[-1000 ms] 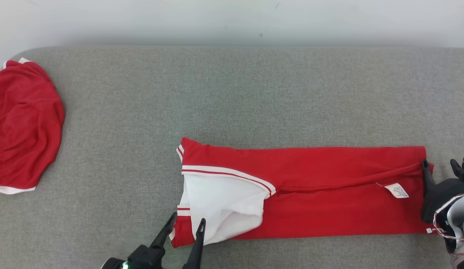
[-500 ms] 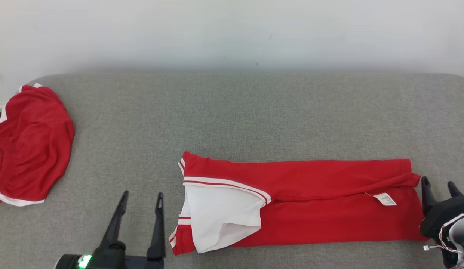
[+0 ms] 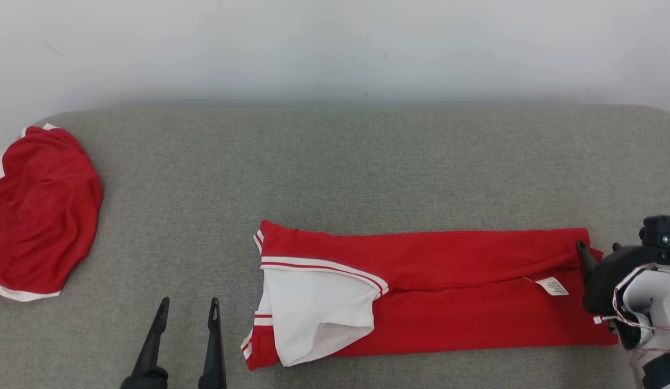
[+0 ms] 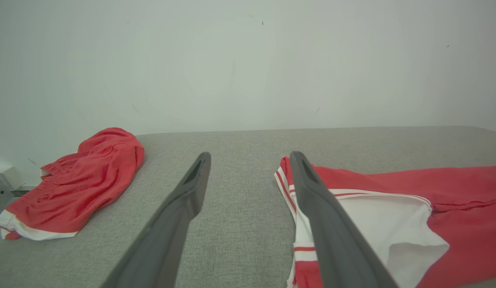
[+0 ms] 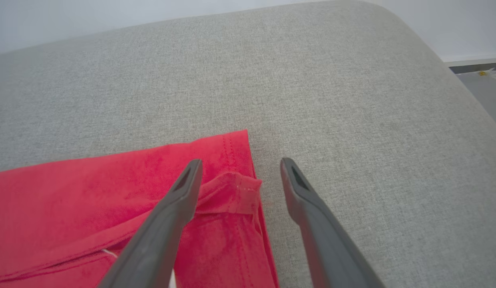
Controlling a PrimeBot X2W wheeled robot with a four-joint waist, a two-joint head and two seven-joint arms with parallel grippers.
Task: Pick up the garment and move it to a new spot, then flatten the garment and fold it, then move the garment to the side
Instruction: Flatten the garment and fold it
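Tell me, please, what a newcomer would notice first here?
A long folded red garment with a white panel lies centre-right on the grey padded surface. A second, crumpled red garment sits at its far left edge. The left gripper and right gripper stand open by the folded one's ends.

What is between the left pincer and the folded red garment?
Bare grey padding, in the head view; the left pincer and folded red garment sit apart.

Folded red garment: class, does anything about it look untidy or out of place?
Yes. On the garment, a white panel at the left end flops crookedly over the red fold, and a white label pokes out near the right end, by a bunched hem.
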